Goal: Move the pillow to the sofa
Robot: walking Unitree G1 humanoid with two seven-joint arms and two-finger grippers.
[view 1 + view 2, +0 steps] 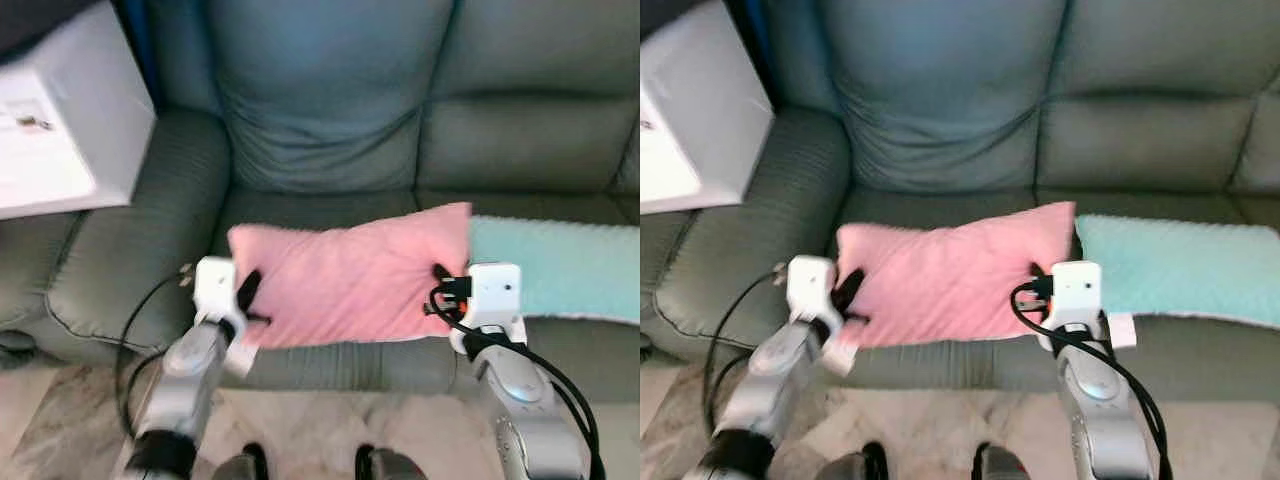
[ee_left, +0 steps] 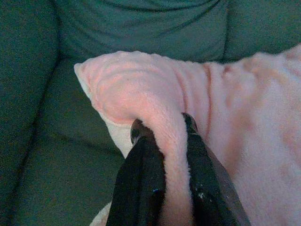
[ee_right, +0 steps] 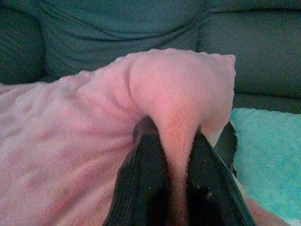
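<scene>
Pink pillow (image 1: 350,280) pinched in both left gripper (image 2: 164,127) and right gripper (image 3: 171,129) jaws, over green sofa (image 1: 330,130).

One pink pillow (image 1: 350,280), one teal pillow (image 1: 560,265), one sofa (image 1: 450,130), one white box (image 1: 60,120).

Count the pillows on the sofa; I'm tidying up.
2: the pink pillow held by both pincers above the seat, and a mint pillow lying to its right. Others may be out of frame.

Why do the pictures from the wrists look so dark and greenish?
Left wrist view: dim, the sofa murky green, the pink pillow soft and fuzzy around the left claw. Right wrist view: similar shade, the right claw nearly black. Eye views: brighter, slightly soft.
</scene>
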